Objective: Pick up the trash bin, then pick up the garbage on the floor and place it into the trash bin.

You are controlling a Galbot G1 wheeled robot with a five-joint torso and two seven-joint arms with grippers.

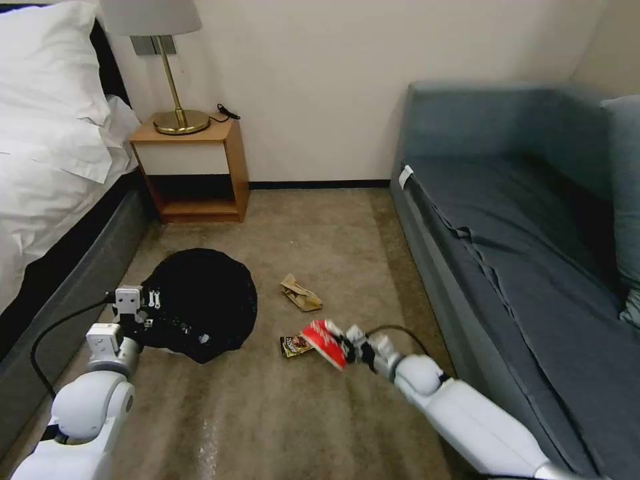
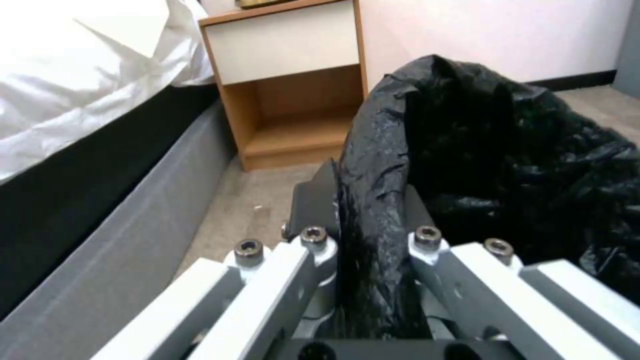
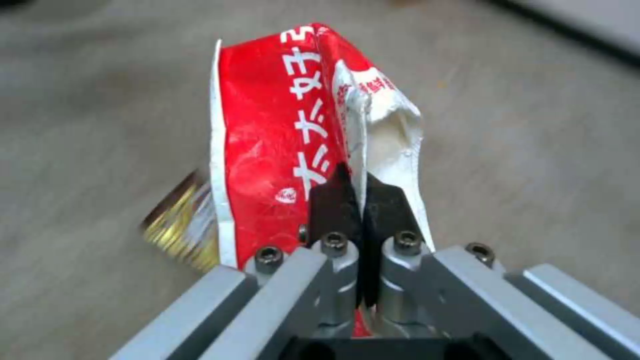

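The trash bin, covered by its crinkly black bag, hangs low over the carpet at left. My left gripper is shut on the bin's near rim. My right gripper is shut on the red-and-white wrapper, pinched between both pads and held just above the floor. The brown-gold snack wrapper lies on the carpet beside it, its gold edge showing under the red wrapper. Farther back lies the tan paper bag.
A bed runs along the left. A wooden nightstand with a brass lamp stands against the back wall. A blue-grey sofa lines the right side. Open carpet lies between them.
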